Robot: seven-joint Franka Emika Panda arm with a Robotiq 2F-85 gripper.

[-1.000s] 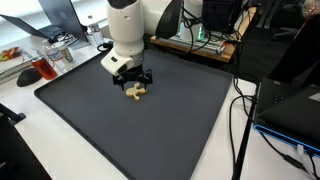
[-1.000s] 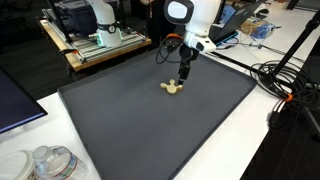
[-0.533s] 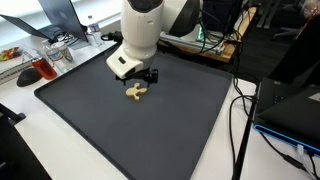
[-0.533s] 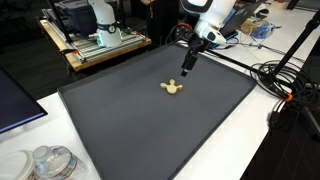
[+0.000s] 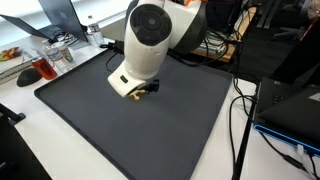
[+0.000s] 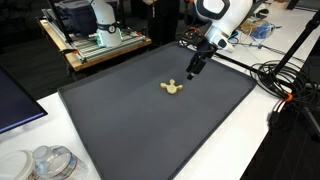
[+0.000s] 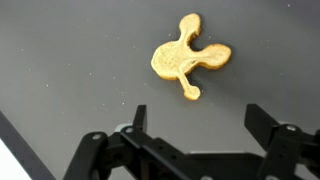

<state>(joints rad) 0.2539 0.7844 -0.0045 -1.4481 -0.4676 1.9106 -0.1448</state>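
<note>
A small tan flat piece with several rounded lobes (image 6: 172, 88) lies on the dark grey mat (image 6: 130, 125). My gripper (image 6: 192, 72) hangs in the air above the mat, apart from the piece and to its far side. In the wrist view the piece (image 7: 185, 60) lies beyond the two black fingers of the gripper (image 7: 198, 112), which are spread wide with only bare mat between them. In an exterior view the white arm hides most of the piece; only a tan edge (image 5: 134, 95) shows under the gripper (image 5: 150, 88).
A wooden cart with equipment (image 6: 100, 45) stands behind the mat. Cables (image 6: 285, 85) run along one side. Clear plastic containers (image 6: 45, 163) and a dark screen (image 6: 15, 100) sit near a corner. A red item (image 5: 35, 70) and a computer case (image 5: 290, 110) flank the mat (image 5: 150, 135).
My gripper has shifted a little sideways and turned slightly. The piece has stayed in its place on the mat.
</note>
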